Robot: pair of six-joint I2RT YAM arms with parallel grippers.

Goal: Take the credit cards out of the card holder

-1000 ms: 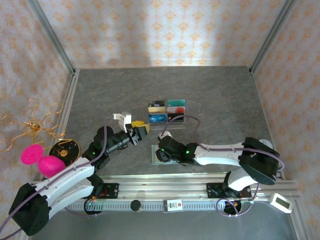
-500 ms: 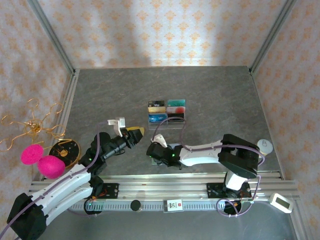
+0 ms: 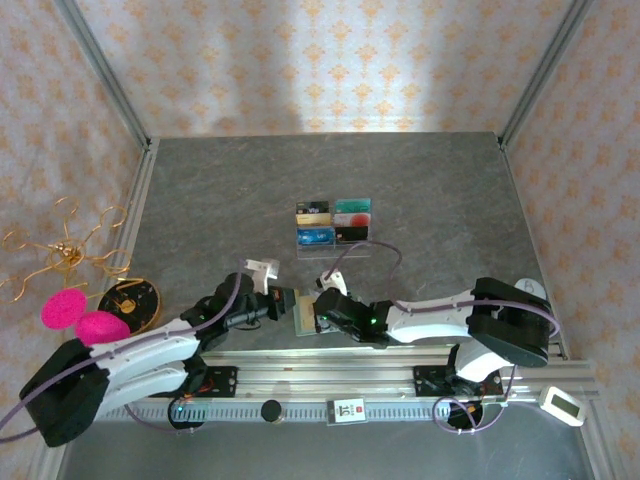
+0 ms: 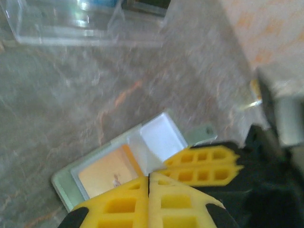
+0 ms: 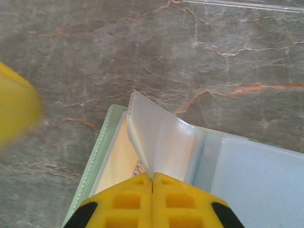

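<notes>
The card holder (image 3: 303, 311) lies open on the table near the front edge, pale green with bluish clear pockets (image 5: 256, 175). An orange credit card (image 5: 116, 164) sits in its left pocket (image 4: 104, 173). My right gripper (image 5: 152, 178) is shut on a clear pocket leaf (image 5: 161, 137) and holds it raised off the card; its fingers (image 4: 204, 159) reach in from the right. My left gripper (image 4: 148, 183) is shut at the holder's left edge (image 3: 284, 305), with nothing seen between its fingers. The snap tab (image 4: 204, 133) sticks out at the right end.
A clear tray of colourful cards (image 3: 333, 228) stands behind the holder, its front wall (image 4: 71, 28) close by. A gold wire stand with pink balls (image 3: 70, 310) and a round dark disc (image 3: 130, 298) sit at the left. A metal rail (image 3: 340, 375) runs along the front.
Both grippers have shut. The left one swung down and toward the front, to the holder's left edge. The right one closed on the clear leaf and lifted it.
</notes>
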